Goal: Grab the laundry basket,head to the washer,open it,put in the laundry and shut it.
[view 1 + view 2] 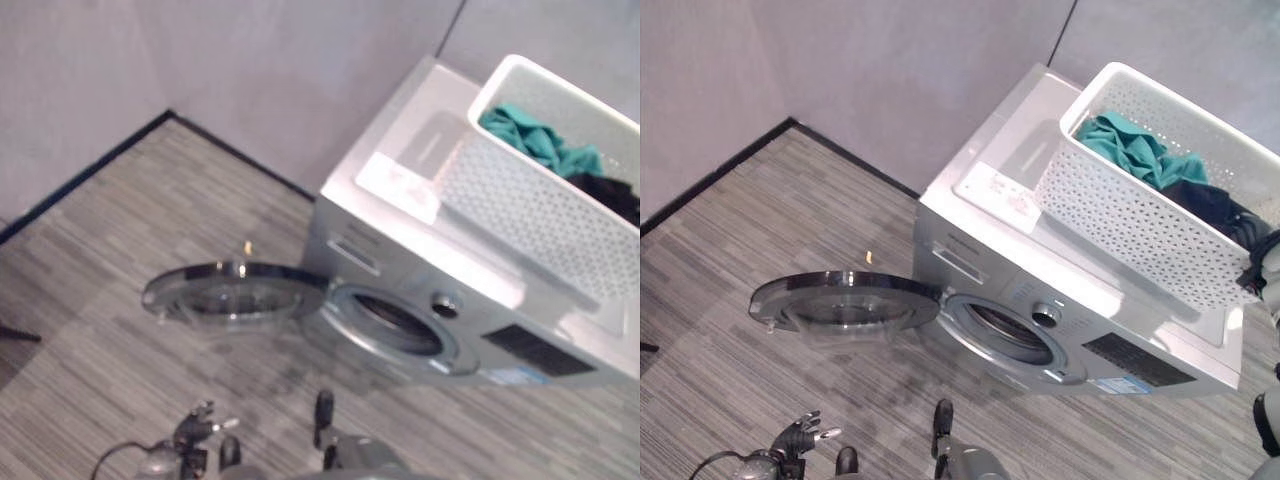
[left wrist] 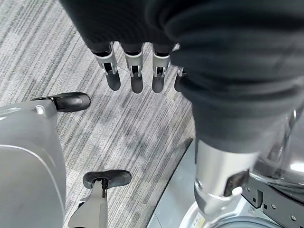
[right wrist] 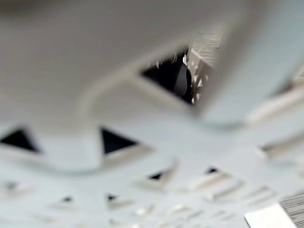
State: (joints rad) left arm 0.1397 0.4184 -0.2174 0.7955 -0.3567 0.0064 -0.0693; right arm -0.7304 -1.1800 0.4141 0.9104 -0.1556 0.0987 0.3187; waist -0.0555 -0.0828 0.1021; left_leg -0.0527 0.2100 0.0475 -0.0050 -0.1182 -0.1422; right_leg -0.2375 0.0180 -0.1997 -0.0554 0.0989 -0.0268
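Observation:
A white perforated laundry basket (image 1: 1120, 220) stands on top of the silver washer (image 1: 980, 235). In it lie a teal garment (image 1: 1135, 150) and dark clothes (image 1: 1205, 200). The washer's round glass door (image 1: 840, 300) is swung wide open to the left, and the drum opening (image 1: 1005, 330) shows dark. My right hand (image 1: 1262, 262) is at the basket's right end, with its dark cover against the basket; its wrist view shows the basket's wall (image 3: 142, 142) from very close. My left hand (image 1: 800, 432) hangs low near the floor, left of the washer, fingers (image 2: 133, 71) straight, holding nothing.
Grey walls meet behind the washer, with a dark skirting line (image 1: 90, 170) along the striped grey floor (image 1: 120, 260). The open door juts out over the floor in front of me.

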